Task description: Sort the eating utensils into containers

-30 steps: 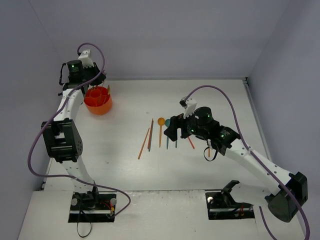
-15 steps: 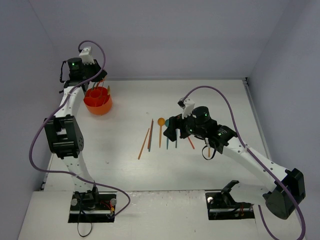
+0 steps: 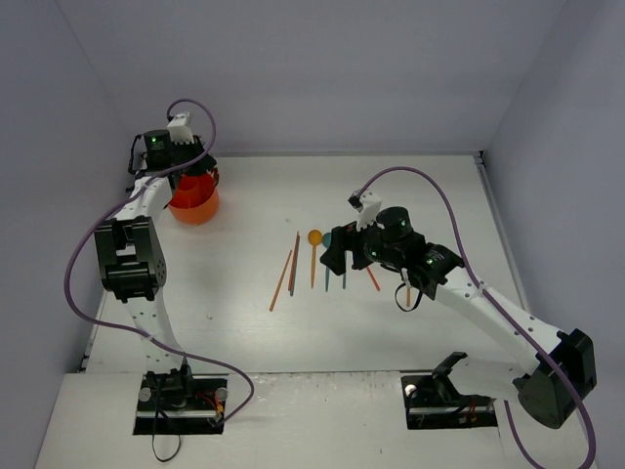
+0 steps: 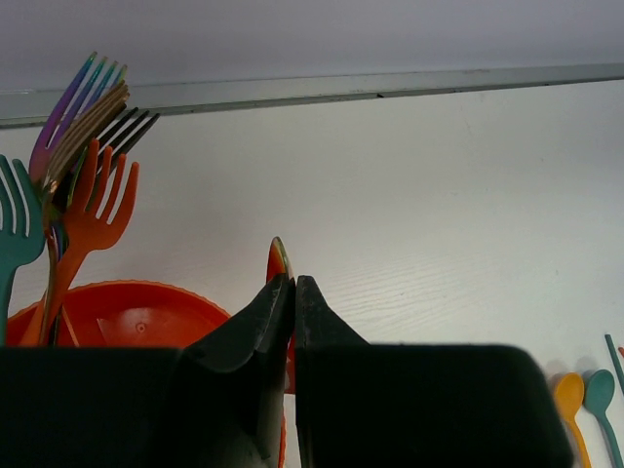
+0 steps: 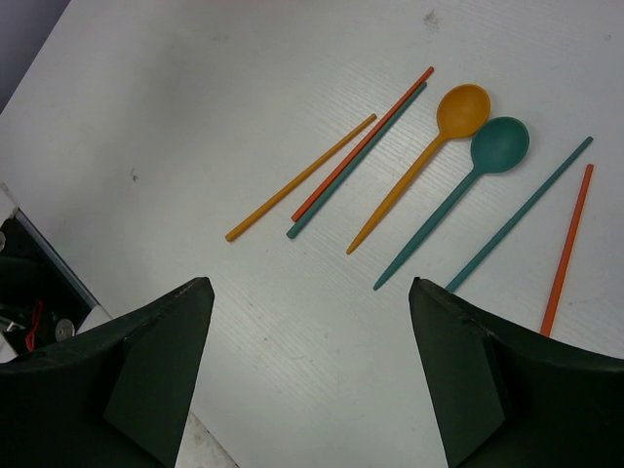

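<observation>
Left claw [image 4: 293,283] is up at the orange-red cup [image 3: 195,207] in the far-left corner of the table [image 3: 410,186], fingers clenched tight together; a thin orange sliver [image 4: 279,255] pokes up right behind the tips, and I can't tell whether it's pinched or just standing in the cup; forks stand upright in that cup: an orange fork [image 4: 97,200], a teal fork [image 4: 14,229], a black fork [image 4: 134,127] and a rainbow fork [image 4: 66,112] bunched together. Over mid-table the right claw [image 5: 310,285] hangs above the loose pieces, jaws spread wide, gripping nothing; below it lie a yellow chopstick [image 5: 301,176], a red chopstick [image 5: 362,144] tight alongside a teal chopstick [image 5: 357,161]; next an orange spoon [image 5: 414,174] and a teal spoon [image 5: 439,218] side by side, bowls toward the far edge; then a second teal chopstick [image 5: 520,214] and an orange chopstick [image 5: 566,250].
</observation>
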You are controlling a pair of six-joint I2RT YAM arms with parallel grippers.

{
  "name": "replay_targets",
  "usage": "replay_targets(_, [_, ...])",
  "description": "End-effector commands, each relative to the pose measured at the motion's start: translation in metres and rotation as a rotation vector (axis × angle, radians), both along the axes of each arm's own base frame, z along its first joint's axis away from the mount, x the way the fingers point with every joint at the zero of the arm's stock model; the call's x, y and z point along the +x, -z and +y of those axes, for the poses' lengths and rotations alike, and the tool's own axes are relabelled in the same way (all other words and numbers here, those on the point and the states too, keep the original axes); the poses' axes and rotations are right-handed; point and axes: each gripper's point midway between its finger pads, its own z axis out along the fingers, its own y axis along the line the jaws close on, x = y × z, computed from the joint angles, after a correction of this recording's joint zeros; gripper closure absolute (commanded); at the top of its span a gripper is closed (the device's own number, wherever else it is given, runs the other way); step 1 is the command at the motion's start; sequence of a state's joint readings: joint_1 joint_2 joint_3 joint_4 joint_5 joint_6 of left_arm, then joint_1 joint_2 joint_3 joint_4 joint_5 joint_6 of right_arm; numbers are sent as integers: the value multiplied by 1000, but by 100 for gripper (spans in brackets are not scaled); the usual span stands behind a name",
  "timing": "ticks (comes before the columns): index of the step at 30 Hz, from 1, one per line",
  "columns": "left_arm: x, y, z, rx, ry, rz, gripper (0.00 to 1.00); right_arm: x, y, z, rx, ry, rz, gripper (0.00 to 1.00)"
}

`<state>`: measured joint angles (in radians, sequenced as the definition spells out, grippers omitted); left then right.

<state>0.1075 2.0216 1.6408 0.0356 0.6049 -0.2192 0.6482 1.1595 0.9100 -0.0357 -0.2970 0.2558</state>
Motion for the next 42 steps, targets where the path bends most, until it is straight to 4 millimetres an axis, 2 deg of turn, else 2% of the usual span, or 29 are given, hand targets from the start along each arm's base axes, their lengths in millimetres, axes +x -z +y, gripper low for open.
replay_targets(1, [1,-61,6,39,15,-187,97,3,-16,2,35,-18,-57,21])
replay_targets(9, [-5,-55,14,53,-38,-172,90,3,-14,3,32,-20,-52,21])
replay_targets(16, [-16,-61,17,64,-61,-183,85,3,-13,3,29,-23,-48,21])
replay_targets(19, [-22,-60,16,60,-66,-173,80,4,-13,4,28,-24,-50,21])
replay_targets(25, [-36,-72,13,40,-73,-182,79,6,-9,2,18,-6,-43,22])
replay_targets(29, [-48,-85,7,5,-78,-188,76,18,1,-6,-6,92,-19,23])
replay_targets(32, [-66,-101,-5,-18,-86,-204,67,28,18,-17,-45,214,39,29])
replay_targets(35, [-87,-109,-17,-29,-107,-198,60,36,39,-22,-90,291,105,34])
replay_targets(38, [-111,-106,-29,13,-140,-141,53,42,61,-22,-125,345,166,38])
replay_targets(39, [-124,-95,-49,31,-108,-86,51,45,68,-22,-136,365,185,40])
replay_targets(42, [-155,-89,-67,80,-104,-31,41,52,83,-15,-149,389,234,45])
